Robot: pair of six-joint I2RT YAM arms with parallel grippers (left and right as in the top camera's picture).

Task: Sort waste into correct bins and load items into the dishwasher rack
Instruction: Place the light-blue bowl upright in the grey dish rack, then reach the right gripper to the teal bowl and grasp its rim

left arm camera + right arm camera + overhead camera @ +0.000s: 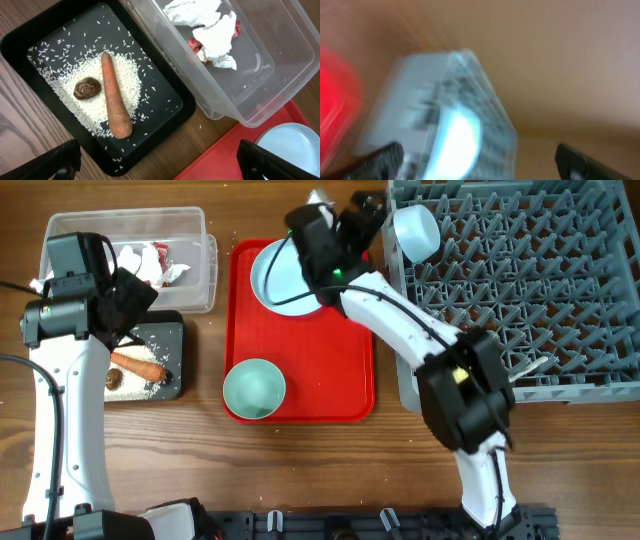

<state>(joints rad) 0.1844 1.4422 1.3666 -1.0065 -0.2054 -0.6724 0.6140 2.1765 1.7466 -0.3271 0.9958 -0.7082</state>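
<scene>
Waste sits sorted: paper scraps [212,32] in clear tub [285,70], carrot [114,97] & rice [127,75] in black tray [22,42], prob. food apart from paper. Left gripper [160,164] spread wide, empty. Right gripper [380,218] by small blue bowl [415,232] at rack [520,280] corner; open, empty, blurred.

A brown wooden worktop [300,470] with lengthwise grain fills the scene under soft, even light; a black rail [350,523] runs along its near edge.
</scene>
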